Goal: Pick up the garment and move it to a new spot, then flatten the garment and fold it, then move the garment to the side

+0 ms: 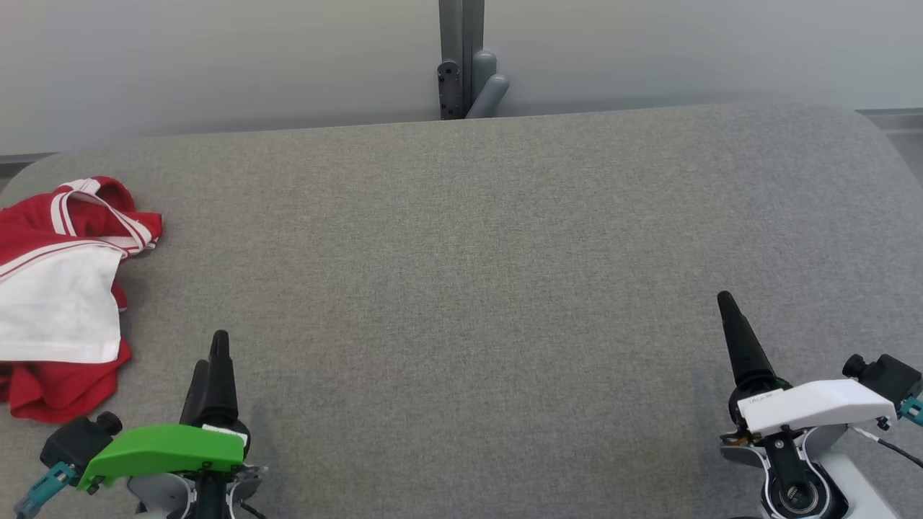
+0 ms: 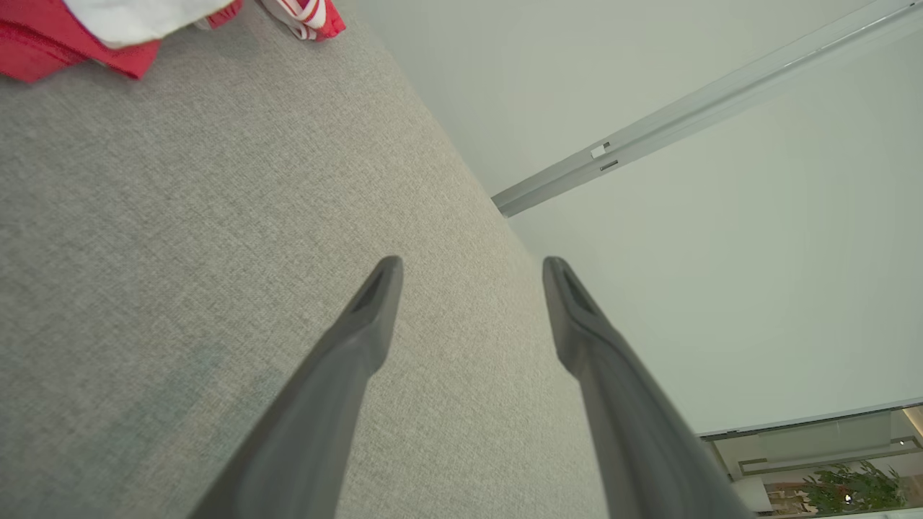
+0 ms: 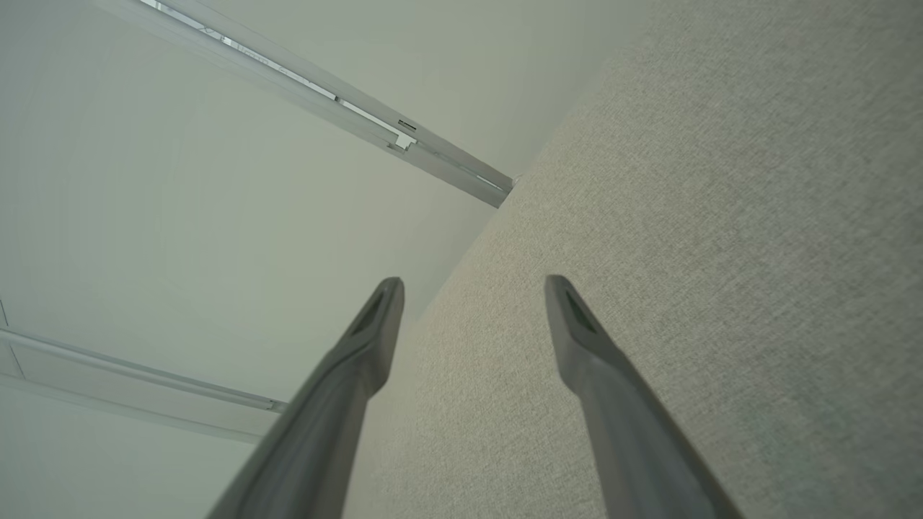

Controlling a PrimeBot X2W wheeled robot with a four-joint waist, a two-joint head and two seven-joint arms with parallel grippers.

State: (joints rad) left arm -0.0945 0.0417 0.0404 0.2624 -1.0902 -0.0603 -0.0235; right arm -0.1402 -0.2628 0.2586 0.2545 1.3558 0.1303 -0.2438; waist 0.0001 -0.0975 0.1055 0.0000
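Observation:
The garment [image 1: 61, 295] is red and white with striped trim, lying bunched at the far left of the grey table [image 1: 476, 288]; in the left wrist view the garment [image 2: 94, 29] shows at the top left corner. My left gripper [image 1: 213, 357] hangs open just right of it, apart from the cloth, with nothing between its fingers [image 2: 368, 317]. At the lower right of the head view my right gripper [image 1: 727, 303] stands open over bare fabric, and its two fingers [image 3: 577, 324] are spread wide with nothing held.
A grey post with a bracket [image 1: 465, 65] rises behind the table's far edge against a pale wall. The table's rounded corners show at the back left and back right. Grey cloth surface stretches between the two grippers.

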